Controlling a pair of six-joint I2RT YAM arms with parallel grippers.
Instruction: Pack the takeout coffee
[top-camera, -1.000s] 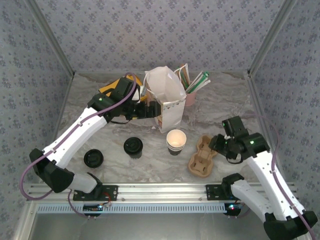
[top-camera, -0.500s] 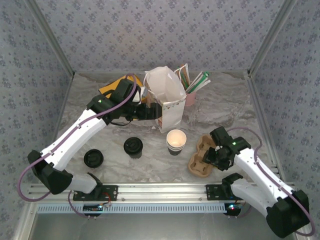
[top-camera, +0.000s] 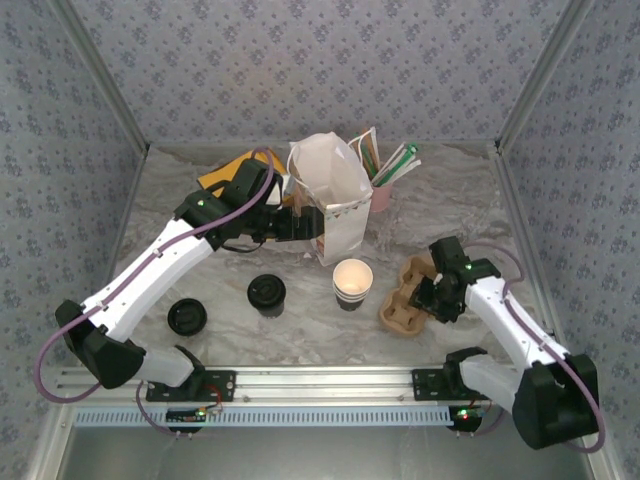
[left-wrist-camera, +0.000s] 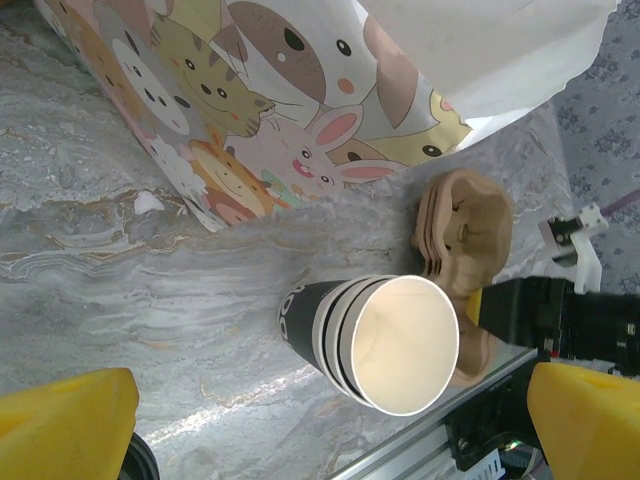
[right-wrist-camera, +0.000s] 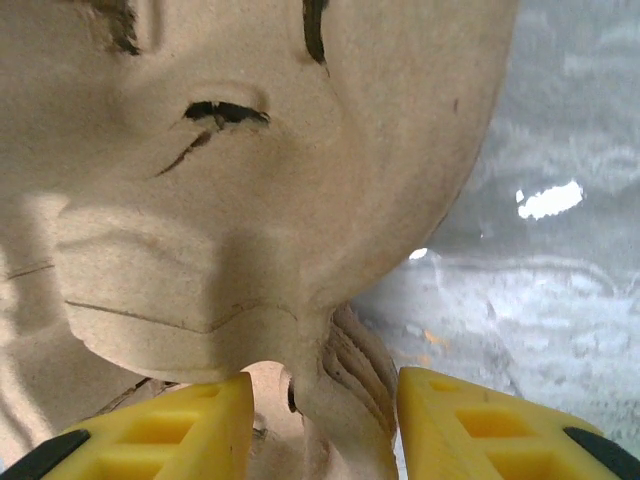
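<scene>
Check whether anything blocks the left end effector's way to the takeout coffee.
Nothing visible does. From the open left end effector, bare marble runs to the takeout coffee. The paper bag stands close beside that path, and the cardboard carrier lies beyond the cups.

Four cups (top-camera: 352, 281), two lids (top-camera: 266, 293) — one carrier (top-camera: 408, 300), one bag (top-camera: 330, 195).

Just behind takeout coffee (top-camera: 352, 280): paper bag (top-camera: 340, 215)

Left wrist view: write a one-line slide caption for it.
Stack of empty paper cups on the marble table, near a cartoon-animal paper bag and a brown cardboard carrier.
</scene>
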